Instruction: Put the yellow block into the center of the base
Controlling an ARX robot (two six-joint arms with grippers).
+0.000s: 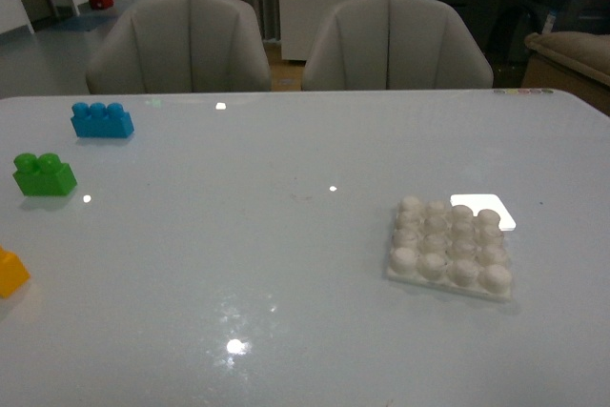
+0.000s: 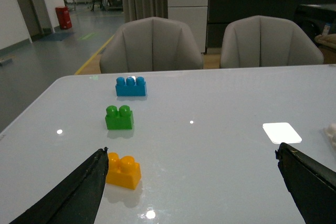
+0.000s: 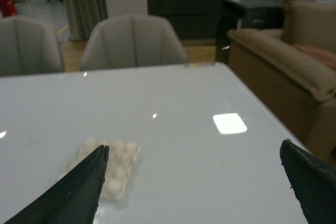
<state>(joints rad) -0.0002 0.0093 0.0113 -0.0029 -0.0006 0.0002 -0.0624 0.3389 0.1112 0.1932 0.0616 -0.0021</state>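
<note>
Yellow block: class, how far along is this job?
Done: nothing; the yellow block sits on the table, apart from the white studded base, whose studs are bare. In hand: nothing; the left gripper and right gripper are open, empty. Left: grasp the block, carry it, press it onto the centre studs.

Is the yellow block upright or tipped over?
Upright: the yellow block sits flat on the table, both round studs facing up.

- A blue brick (image 1: 101,120) with three studs sits at the table's far left.
- A green brick (image 1: 43,174) with two studs stands near it, closer to the front edge.
- The pale glossy table (image 1: 238,254) carries a bright white patch of light (image 1: 482,211).
- Two beige chairs (image 1: 178,43) (image 1: 396,42) stand side by side behind the table.
- A tan sofa (image 3: 283,61) stands off to the right.
</note>
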